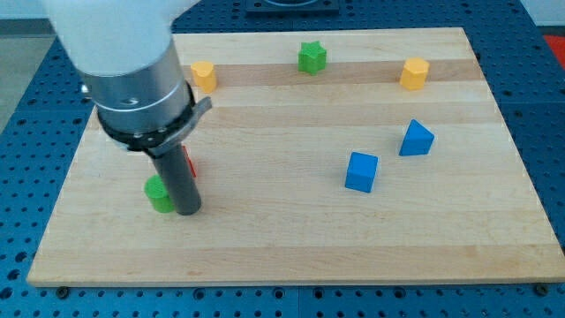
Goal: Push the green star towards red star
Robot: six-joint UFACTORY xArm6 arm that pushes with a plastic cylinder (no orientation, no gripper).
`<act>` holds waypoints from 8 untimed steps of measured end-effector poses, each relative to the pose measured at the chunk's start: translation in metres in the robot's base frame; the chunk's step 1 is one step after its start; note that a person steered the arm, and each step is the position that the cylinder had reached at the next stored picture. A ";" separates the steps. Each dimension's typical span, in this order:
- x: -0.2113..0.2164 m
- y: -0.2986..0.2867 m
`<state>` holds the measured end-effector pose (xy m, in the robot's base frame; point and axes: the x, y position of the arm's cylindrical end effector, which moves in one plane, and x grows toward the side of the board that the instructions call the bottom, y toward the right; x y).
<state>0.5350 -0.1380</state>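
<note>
The green star [311, 57] lies near the view's top, a little right of centre. A red block [188, 162], whose shape I cannot make out, shows only as a sliver behind my rod at the view's left. My tip [188, 210] rests on the board at the lower left, touching or just right of a green block [159, 194], whose shape is partly hidden. The tip is far from the green star, down and to the left of it.
A yellow block [204, 75] lies at the upper left and another yellow block [414, 73] at the upper right. A blue cube [361, 171] and a blue wedge-like block [416, 140] lie right of centre. The wooden board [282, 247] ends at a blue perforated table.
</note>
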 end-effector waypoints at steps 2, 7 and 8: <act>-0.045 0.067; -0.317 0.245; -0.312 0.216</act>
<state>0.2232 0.0777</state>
